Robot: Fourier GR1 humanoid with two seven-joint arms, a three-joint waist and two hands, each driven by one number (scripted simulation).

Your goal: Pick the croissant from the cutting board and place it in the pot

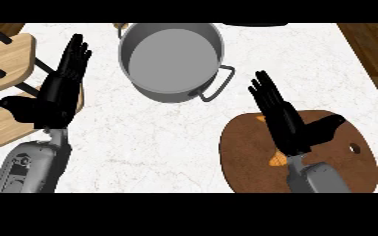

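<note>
My right hand point(289, 124) is wide open over the cutting board point(247, 166), lower right. The croissant point(277, 160) hides under it, just bits peeking out. Grabbing blind, I could push it away.

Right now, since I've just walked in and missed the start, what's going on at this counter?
The robot's right hand is open above the round brown cutting board. It covers most of the croissant, so only orange edges show. Whether the hand touches the croissant cannot be told. The grey pot stands farther back on the counter, and the croissant is not yet in it. The left hand rests open at the left, fingers up.
</note>
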